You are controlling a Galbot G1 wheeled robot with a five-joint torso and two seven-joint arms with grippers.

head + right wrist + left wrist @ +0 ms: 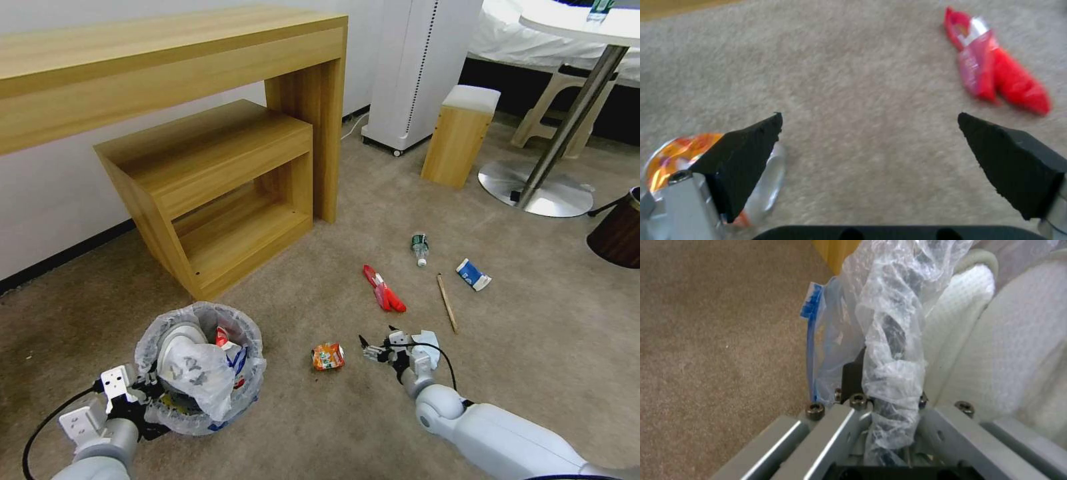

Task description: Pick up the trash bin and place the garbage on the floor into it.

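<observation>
- The left gripper [150, 393] is clamped on the bag-lined rim of the trash bin [200, 367], which holds white slippers [996, 350] and sits low at the robot's left.
- The right gripper [377, 343] hangs wide apart just beside the orange wrapper [328, 356] on the floor [300, 427].
- The red wrapper [383, 289], a small bottle [419, 248] and a wooden stick [447, 303] lie farther off.

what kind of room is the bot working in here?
Probably a hotel room or bedroom, hedged. Beige carpet floor, a wooden desk with a nested bench against the wall, the white-sheeted edge of a bed at the back, and a round pedestal table beside it.
</observation>
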